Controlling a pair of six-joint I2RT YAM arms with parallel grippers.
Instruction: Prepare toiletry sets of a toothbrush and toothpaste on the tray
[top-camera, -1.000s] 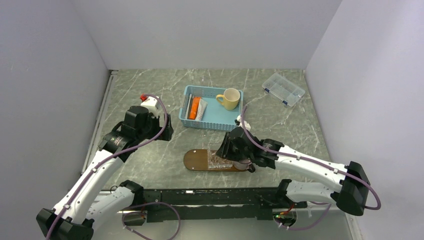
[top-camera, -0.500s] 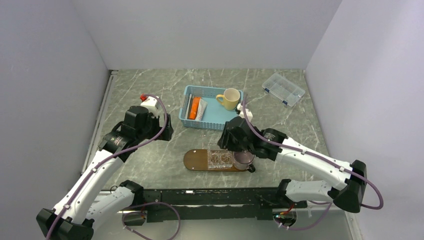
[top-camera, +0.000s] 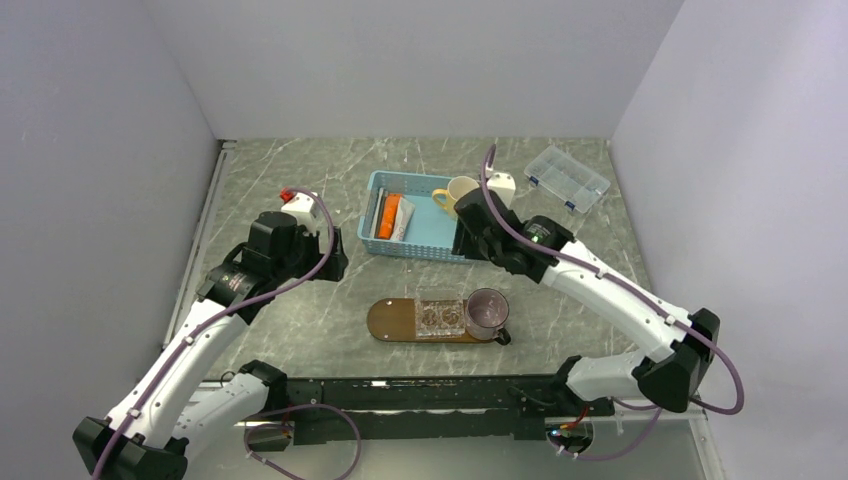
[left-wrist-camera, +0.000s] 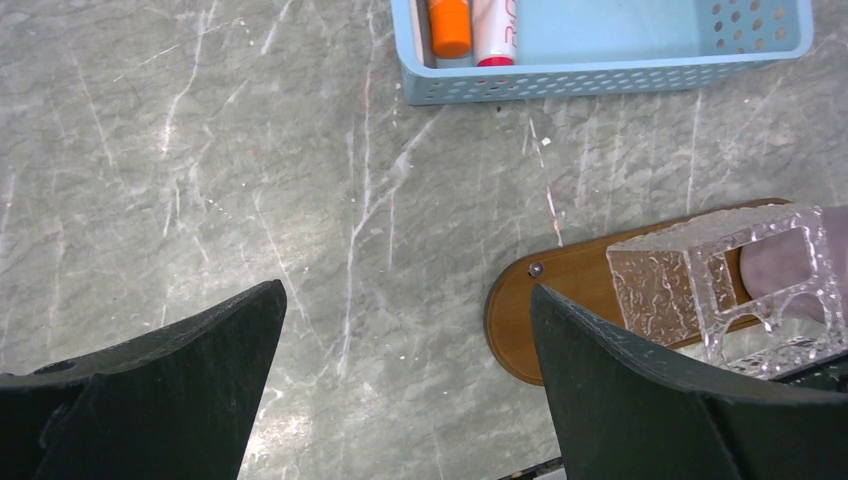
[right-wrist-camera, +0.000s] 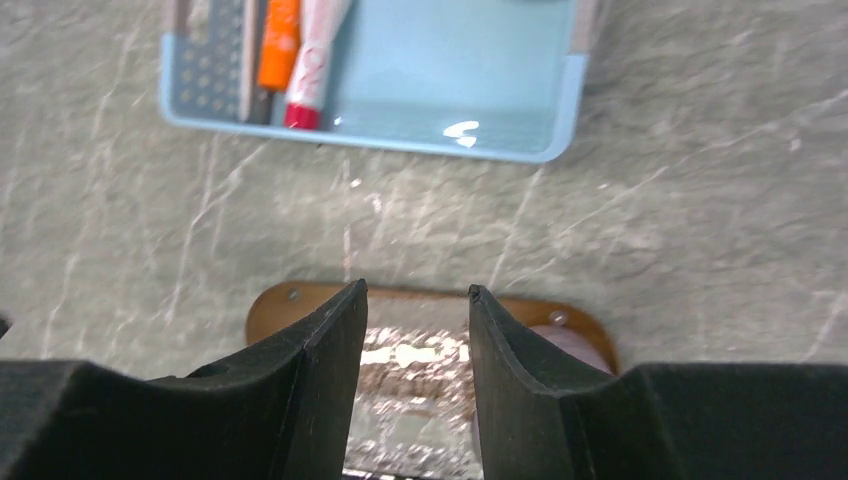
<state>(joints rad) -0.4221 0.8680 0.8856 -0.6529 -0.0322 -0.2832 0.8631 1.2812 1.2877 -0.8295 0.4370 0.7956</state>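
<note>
Nearest the arms, the dark brown oval tray (top-camera: 392, 322) lies on the surface (top-camera: 600, 260), carrying a clear patterned glass holder (top-camera: 440, 316) and a purplish cup (top-camera: 486, 311) side by side. The left claw (left-wrist-camera: 405, 300) hangs spread wide over bare stone left of the tray. Beyond, the blue basket (top-camera: 425, 243) holds an orange toothpaste (right-wrist-camera: 279, 45) and a red-capped white toothpaste (right-wrist-camera: 318, 60), with a thin toothbrush (right-wrist-camera: 247, 55) alongside. The right claw (right-wrist-camera: 412, 295) is parted on nothing, up by the basket's right end. A yellow mug (top-camera: 460, 196) stands in the basket, and a clear compartment box (top-camera: 566, 178) lies farther right. The surface is grey-green marbled stone, shut in by plain pale walls (top-camera: 420, 70).
</note>
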